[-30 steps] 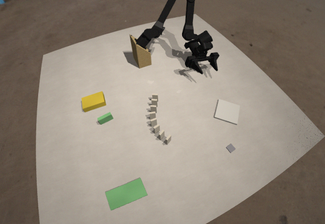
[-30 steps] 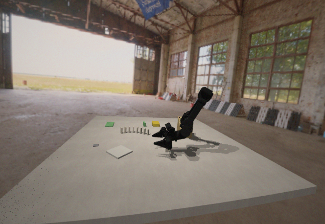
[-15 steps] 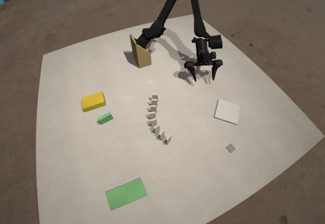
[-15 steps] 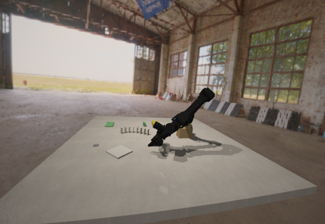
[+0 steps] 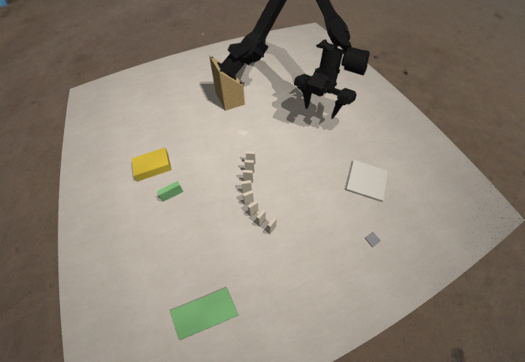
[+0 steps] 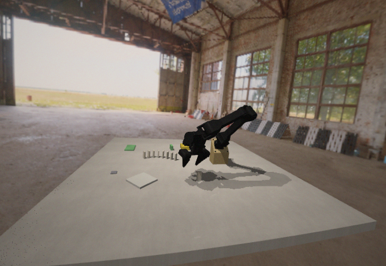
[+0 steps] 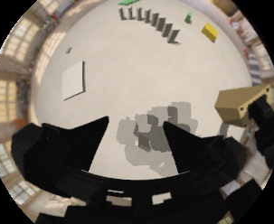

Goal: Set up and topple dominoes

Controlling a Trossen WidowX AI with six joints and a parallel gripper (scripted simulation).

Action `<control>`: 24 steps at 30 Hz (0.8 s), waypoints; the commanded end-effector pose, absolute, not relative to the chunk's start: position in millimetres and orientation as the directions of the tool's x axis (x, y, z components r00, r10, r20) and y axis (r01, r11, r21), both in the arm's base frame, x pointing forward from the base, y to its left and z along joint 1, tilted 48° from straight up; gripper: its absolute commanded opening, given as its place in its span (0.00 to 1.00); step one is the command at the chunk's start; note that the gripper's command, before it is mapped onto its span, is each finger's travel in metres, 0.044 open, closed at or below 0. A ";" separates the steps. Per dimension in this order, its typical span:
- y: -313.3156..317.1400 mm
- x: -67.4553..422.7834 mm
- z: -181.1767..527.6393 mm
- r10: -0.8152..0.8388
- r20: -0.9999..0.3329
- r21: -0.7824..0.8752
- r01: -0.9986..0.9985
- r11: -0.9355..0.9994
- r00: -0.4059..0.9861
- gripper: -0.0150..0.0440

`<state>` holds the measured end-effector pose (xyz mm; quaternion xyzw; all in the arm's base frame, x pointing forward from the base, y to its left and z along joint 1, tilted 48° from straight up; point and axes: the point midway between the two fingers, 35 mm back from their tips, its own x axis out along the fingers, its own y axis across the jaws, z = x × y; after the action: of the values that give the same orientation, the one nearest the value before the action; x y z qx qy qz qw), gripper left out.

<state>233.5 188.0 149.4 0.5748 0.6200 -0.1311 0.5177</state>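
Matte black tool (image 5: 322, 111), prongs spread w/ nothing gripped, above upright beige slab domino (image 5: 321, 110).

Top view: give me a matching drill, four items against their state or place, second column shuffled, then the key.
Items:
1. gripper
2. loose domino
3. yellow block
4. row of dominoes

States:
A. standing in a curved line mid-table
B. open, holding nothing
C. alone, apart from the row, in the arm's shadow under the fingers
D. beside the small green block

Pairs: 1-B, 2-C, 3-D, 4-A
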 end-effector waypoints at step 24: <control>216.9 193.7 163.8 0.745 -0.666 0.031 0.996 0.082 -0.041 1.00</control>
<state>197.3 199.5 183.4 0.6395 0.6820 -0.2222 0.2766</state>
